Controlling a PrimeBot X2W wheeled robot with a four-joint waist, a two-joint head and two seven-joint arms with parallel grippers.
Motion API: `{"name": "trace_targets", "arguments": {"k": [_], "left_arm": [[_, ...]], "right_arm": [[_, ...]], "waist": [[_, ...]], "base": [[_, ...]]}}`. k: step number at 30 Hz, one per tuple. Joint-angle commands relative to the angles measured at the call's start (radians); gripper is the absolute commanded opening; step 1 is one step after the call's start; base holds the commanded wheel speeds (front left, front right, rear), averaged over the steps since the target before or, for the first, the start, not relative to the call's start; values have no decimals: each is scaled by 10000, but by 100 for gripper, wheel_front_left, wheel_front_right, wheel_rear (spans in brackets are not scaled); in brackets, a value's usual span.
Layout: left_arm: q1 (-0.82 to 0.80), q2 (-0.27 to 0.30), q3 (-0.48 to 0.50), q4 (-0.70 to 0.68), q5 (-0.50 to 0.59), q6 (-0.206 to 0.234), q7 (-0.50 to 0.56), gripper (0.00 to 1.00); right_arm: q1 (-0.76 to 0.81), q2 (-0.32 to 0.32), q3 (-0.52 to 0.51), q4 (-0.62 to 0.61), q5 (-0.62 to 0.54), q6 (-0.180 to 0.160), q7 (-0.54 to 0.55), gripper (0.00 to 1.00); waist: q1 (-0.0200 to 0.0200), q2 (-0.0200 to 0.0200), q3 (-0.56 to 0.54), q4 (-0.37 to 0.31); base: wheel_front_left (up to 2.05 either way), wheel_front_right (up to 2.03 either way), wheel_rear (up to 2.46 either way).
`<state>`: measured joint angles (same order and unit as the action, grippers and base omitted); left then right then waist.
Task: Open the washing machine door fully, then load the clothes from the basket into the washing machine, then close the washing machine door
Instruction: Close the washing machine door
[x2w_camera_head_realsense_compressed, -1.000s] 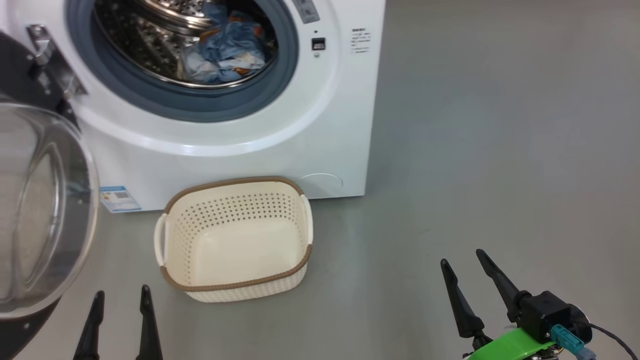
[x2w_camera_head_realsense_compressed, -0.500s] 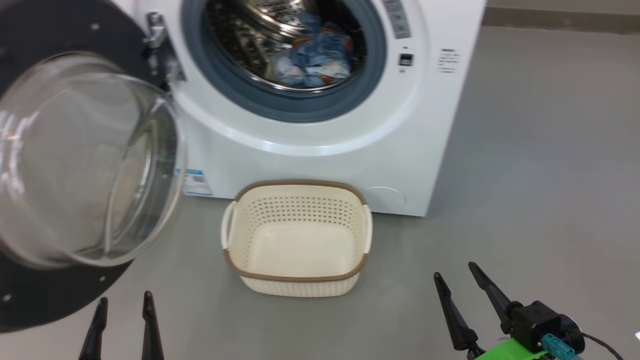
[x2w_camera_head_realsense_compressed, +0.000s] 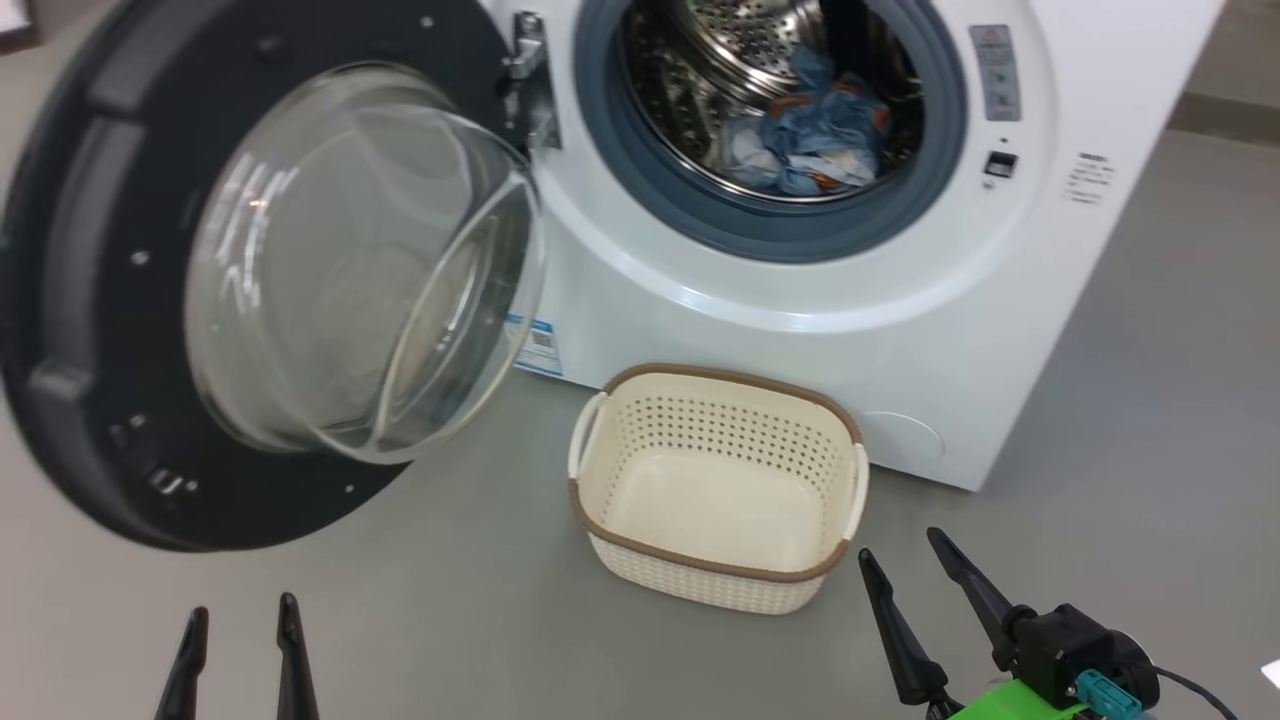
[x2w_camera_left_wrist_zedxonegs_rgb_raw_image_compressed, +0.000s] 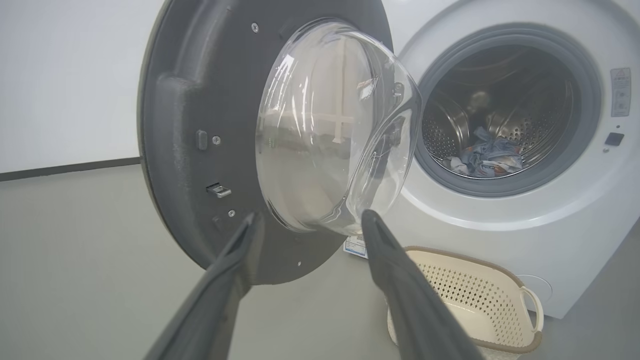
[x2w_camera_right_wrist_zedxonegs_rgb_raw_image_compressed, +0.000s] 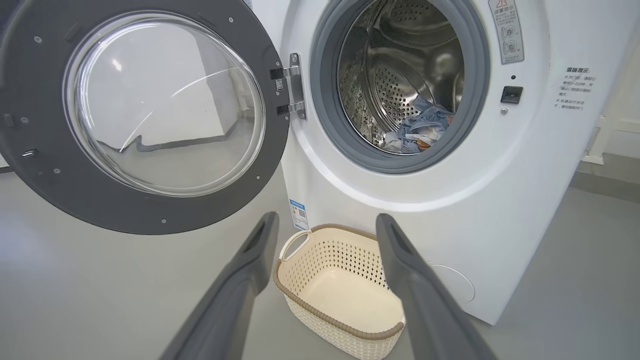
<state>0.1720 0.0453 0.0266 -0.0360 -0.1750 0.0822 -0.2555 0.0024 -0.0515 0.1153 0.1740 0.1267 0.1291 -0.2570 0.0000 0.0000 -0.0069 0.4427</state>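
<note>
- While the door (x2w_camera_head_realsense_compressed: 90, 300) hangs swung wide to the left of the washer (x2w_camera_head_realsense_compressed: 800, 330), its clear glass bowl bulging out of a broad black rim, the steel drum (x2w_camera_head_realsense_compressed: 720, 40) stands exposed inside a grey-blue gasket (x2w_camera_head_realsense_compressed: 600, 130).
- The clothes (x2w_camera_head_realsense_compressed: 810, 150), a crumpled heap of blue and pale fabric flecked with orange, lie low in the drum, inside the washer.
- The basket (x2w_camera_head_realsense_compressed: 715, 575) sits upright on the grey floor (x2w_camera_head_realsense_compressed: 480, 620) just in front of the washer, below the drum mouth and beside the round flap (x2w_camera_head_realsense_compressed: 905, 440) at the washer's lower right corner. Its cream bottom is bare.
- A metal hinge (x2w_camera_head_realsense_compressed: 525, 70) joins the door to the washer's front at the left of the drum mouth.
- A small blue sticker (x2w_camera_head_realsense_compressed: 540, 345) shows low on the washer's front, partly behind the edge of the glass bowl.
- The left gripper (x2w_camera_head_realsense_compressed: 243, 604) hovers well out in front of the washer, below the open door and apart from it, its two dark fingers spread wide with nothing between them.
- The right gripper (x2w_camera_head_realsense_compressed: 900, 542) hovers in front of the washer, near the basket's right front corner without touching it. Its fingers are also spread wide and carry nothing.
</note>
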Motion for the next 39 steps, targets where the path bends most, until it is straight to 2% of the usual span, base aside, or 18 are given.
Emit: {"name": "trace_targets", "arguments": {"k": [1, 14, 35, 36, 38, 39], "left_arm": [[-144, 49, 343, -186, -93, 15, -63, 100], [214, 49, 523, -405, -521, 554, -63, 100], [28, 49, 647, -220, -680, 403, -63, 100], [18, 49, 642, -217, -690, 392, -63, 77], [10, 49, 609, -188, -703, 310, -63, 0], [5, 49, 608, -175, -742, 289, -63, 0]], "right_arm": [[-21, 12, 269, -218, 115, 16, -48, 100], [-471, 9, 781, 48, 111, 16, -48, 100], [-469, -75, 615, 63, 98, 16, -48, 100], [-459, -74, 605, 53, 93, 16, -48, 100], [-434, -71, 581, 39, 86, 16, -48, 100], [-421, -70, 571, 30, 84, 16, -48, 100]], "waist": [[0, 0, -202, 435], [0, 0, 52, 789], [0, 0, 207, 797], [0, 0, 211, 794], [0, 0, 212, 788], [0, 0, 213, 787]], "base": [[0, 0, 0], [0, 0, 0], [0, 0, 0], [0, 0, 0], [0, 0, 0], [0, 0, 0]]}}
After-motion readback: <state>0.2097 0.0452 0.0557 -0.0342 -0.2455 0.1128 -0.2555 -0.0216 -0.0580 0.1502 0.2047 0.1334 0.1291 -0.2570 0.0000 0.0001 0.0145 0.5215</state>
